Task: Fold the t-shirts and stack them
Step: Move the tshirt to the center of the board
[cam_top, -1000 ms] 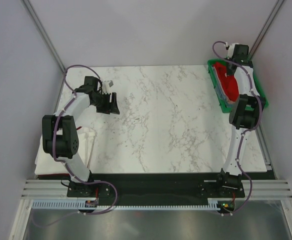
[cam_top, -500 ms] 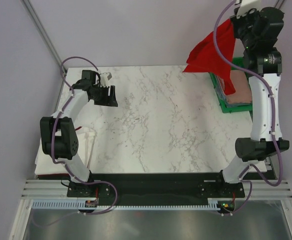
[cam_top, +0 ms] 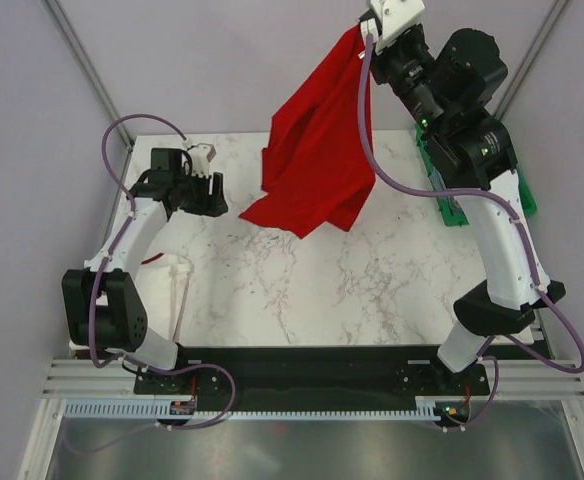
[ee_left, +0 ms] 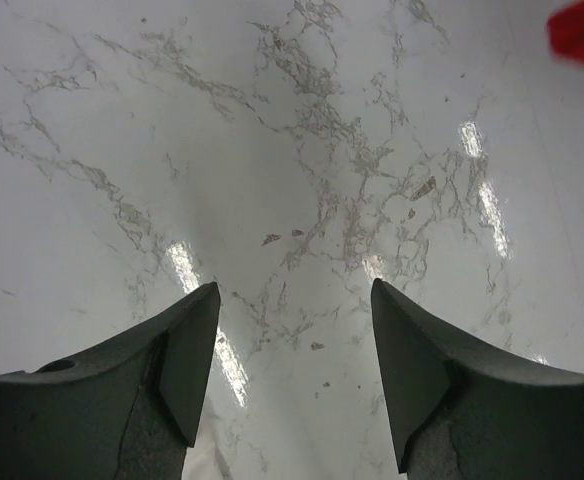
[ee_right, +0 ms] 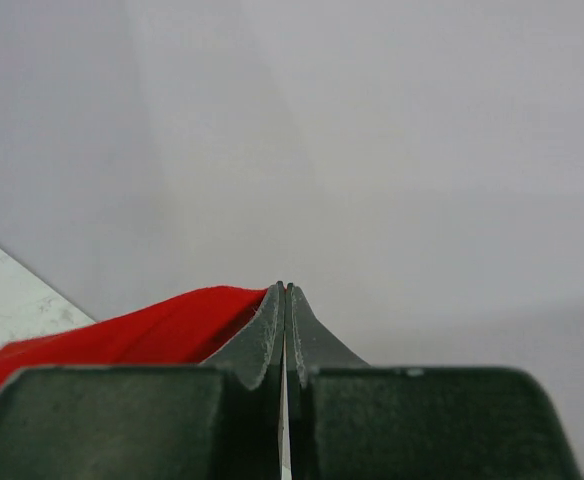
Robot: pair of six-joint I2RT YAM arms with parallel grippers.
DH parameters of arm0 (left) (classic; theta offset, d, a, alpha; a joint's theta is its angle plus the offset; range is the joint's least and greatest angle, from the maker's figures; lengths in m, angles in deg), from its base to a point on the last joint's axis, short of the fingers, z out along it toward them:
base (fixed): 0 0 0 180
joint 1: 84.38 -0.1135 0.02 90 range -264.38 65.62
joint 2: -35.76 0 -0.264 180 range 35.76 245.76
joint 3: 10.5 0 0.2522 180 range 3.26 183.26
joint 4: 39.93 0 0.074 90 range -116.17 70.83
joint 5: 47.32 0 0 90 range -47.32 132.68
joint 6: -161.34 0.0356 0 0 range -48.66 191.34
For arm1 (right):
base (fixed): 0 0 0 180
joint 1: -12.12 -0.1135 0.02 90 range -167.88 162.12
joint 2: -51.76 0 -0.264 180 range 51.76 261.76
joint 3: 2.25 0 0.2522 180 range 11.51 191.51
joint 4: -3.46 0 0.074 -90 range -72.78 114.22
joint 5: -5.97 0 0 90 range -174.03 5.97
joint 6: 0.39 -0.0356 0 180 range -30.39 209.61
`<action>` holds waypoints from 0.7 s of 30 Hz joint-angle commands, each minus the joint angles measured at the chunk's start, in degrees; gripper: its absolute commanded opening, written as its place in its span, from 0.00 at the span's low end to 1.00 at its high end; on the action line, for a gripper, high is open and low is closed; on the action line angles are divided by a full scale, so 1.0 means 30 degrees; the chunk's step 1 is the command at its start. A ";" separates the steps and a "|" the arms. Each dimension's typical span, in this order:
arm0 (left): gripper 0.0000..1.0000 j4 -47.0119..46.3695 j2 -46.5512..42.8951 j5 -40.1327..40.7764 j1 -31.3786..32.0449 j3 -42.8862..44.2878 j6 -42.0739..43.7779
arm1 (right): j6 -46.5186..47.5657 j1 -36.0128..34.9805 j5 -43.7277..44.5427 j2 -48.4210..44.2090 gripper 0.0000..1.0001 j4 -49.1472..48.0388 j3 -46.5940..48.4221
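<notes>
- The right gripper [cam_top: 365,36] is high over the far edge of the table, its jaws pressed together on a pinch of the red t-shirt [cam_top: 317,160]. In the right wrist view the cloth [ee_right: 142,335] runs out to the left of the closed fingertips.
- The shirt hangs free from that single point, slanting down and left. Its lower hem is over the far-middle of the marble table [cam_top: 372,290]. I cannot tell whether the hem touches the surface.
- The left gripper [cam_top: 215,196] is spread wide and empty over bare marble at the far left, just beside the hanging hem. A red corner shows at the top right of the left wrist view.
- The step, as I judge it, is spreading the shirt flat. That likely means lowering the hem first, then drawing the pinch away so the cloth unrolls without bunching. The left gripper could take a second corner to keep it square.
- The green tray [cam_top: 525,203] sits at the far right, with its contents hidden behind the right arm.
- A white piece of cloth [cam_top: 180,290] lies near left by the left arm. The red shirt should land clear of it.
</notes>
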 commanded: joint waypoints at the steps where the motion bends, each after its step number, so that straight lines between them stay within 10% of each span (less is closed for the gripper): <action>1: 0.69 -0.0682 -0.0983 0.0869 0.0047 -0.0696 0.0945 | 0.0500 -0.0236 0.0598 -0.0329 0.00 -0.1631 -0.0044; 12: 0.69 -0.0624 -0.0224 0.1424 0.0076 -0.1664 0.1822 | -0.3067 0.3801 -0.0454 -0.2355 0.00 -0.4210 -1.6384; 21: 0.70 0.2128 0.0743 -0.2671 0.1214 -0.1313 0.3610 | -0.3925 0.6355 -0.2302 0.0373 0.00 -0.3273 -1.7245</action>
